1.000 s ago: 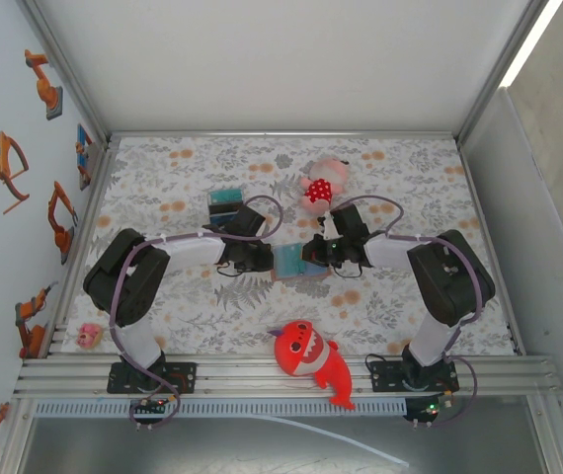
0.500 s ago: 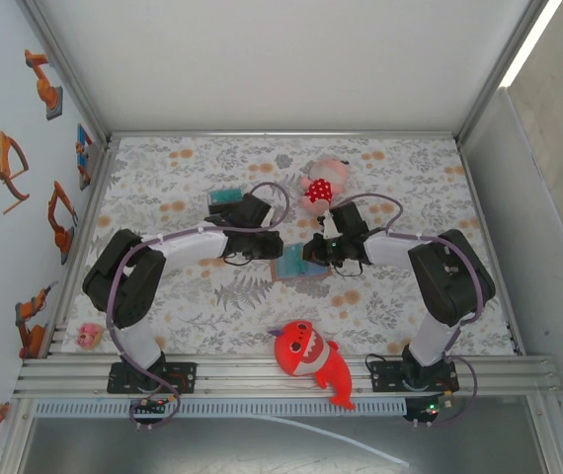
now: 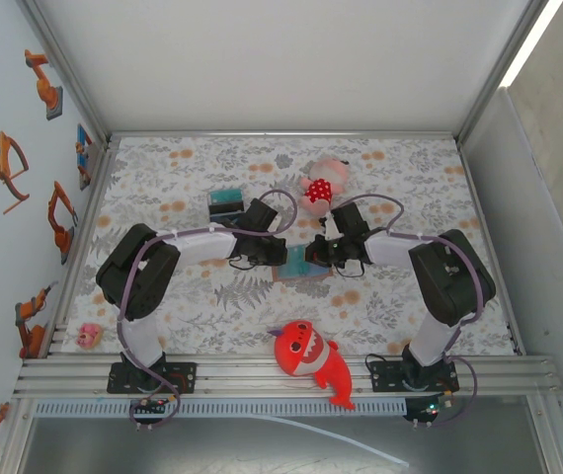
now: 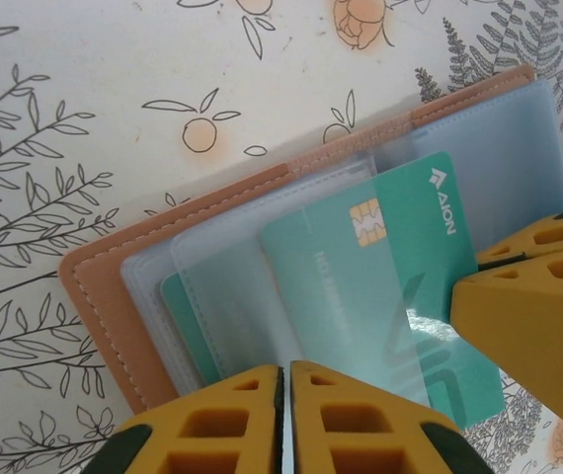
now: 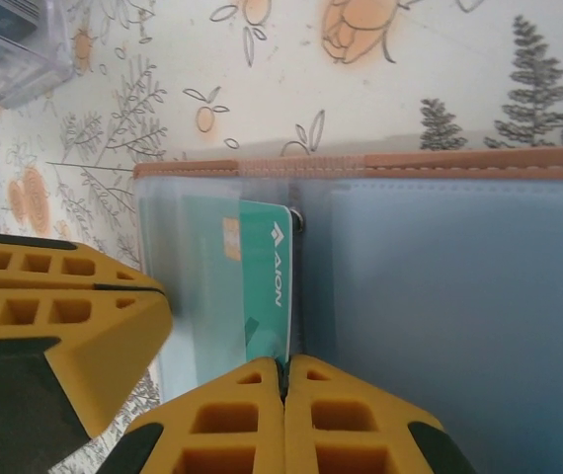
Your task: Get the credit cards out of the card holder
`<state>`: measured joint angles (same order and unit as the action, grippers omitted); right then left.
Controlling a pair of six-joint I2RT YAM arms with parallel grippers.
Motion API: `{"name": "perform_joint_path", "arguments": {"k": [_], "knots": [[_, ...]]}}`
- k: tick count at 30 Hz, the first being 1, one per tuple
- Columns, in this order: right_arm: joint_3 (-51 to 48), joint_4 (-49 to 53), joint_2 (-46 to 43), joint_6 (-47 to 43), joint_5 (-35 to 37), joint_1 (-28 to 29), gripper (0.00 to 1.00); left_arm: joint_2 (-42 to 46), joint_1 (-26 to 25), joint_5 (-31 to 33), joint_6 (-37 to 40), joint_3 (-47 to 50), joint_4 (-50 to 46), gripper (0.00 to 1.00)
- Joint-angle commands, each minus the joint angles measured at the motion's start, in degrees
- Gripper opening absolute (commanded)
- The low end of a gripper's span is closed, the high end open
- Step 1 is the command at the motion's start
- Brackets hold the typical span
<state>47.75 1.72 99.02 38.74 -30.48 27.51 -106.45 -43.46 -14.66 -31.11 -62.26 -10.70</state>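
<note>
Opened flat in the middle of the floral table point(image 3: 410, 168): one card holder point(image 4: 94, 296), tan cover down, several clear sleeves point(image 4: 227, 286) fanned on top. Inside the card holder, two credit cards point(image 4: 380, 286) counted, both teal: one half out of its sleeve with chip showing, one further in point(image 4: 178, 306) and mostly veiled. At the holder's left side, the left gripper point(image 4: 283, 373), nearly closed at a sleeve rim beside the exposed card's long edge; card or film between the fingers, impossible to tell. At the holder's right side, the right gripper point(image 5: 283, 380), closed, tips at the middle of the same card's long edge; nipped or merely touched, cannot tell. Long axis of that card running front to back, across the line between the grippers, so probably a straight draw to the right, right arm better placed, left arm steadying the holder. Nearer than the holder, one red shark plush point(image 3: 306, 360); beyond it, one pink plush point(image 3: 323, 183) and one clear plastic box with cards in it.
</note>
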Motion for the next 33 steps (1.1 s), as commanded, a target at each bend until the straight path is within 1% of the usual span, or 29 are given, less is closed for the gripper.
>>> {"name": "perform_joint_path", "arguments": {"k": [1,10,15,21,26,30,31,33], "knots": [[-0.2,6.5,-1.7,-2.4,4.1,-0.9,0.0,-1.8,0.6,-0.2,1.0,-0.1,-1.5,0.08],[-0.7,9.2,-5.3,-4.0,5.6,-2.3,0.0,-1.6,1.1,0.2,1.1,0.7,-1.6,0.08],[-0.4,13.0,-8.4,-5.8,7.8,-2.5,0.0,-0.3,1.2,0.4,1.6,0.9,-1.7,0.08],[-0.5,14.4,-12.3,-7.5,8.0,-2.5,0.0,2.5,1.2,0.8,1.9,0.5,-1.8,0.09],[-0.4,14.6,-15.6,-9.4,6.8,-2.5,0.0,6.7,1.2,3.7,3.0,-0.3,-3.7,0.16],[0.0,14.8,-18.0,-11.0,5.6,-2.3,0.0,11.7,1.5,7.2,4.8,-0.2,-5.5,0.23],[0.1,14.9,-18.4,-11.5,5.4,-2.1,0.0,12.9,1.7,7.9,5.4,0.0,-5.8,0.26],[0.6,15.2,-19.3,-12.9,4.9,-1.4,0.0,16.0,2.2,9.3,6.9,0.7,-6.1,0.37]]}}
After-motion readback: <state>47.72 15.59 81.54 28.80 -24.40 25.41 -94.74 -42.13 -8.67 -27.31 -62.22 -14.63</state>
